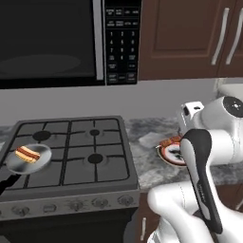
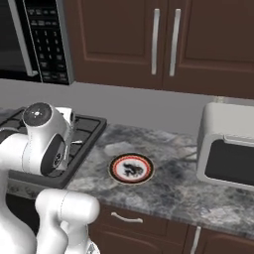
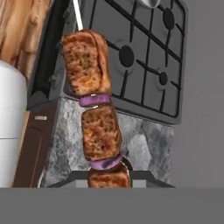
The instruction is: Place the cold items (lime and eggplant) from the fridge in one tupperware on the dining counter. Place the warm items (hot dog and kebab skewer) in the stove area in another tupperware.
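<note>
Pincer (image 3: 108,181) is clamped on the kebab skewer (image 3: 97,105), lifted clear of the speckled stone counter (image 3: 70,131): three browned, grainy meat cubes with purple onion slices between them on a thin metal pin. Beyond it lies the black stove grate (image 3: 144,57). Hot dog (image 1: 27,154) rests in a round grey pan (image 1: 28,159) on the stove's front left burner; a round red-rimmed plate (image 2: 131,168) sits on the counter.

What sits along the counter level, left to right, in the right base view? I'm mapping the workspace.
Stove → round plate → toaster oven.
</note>
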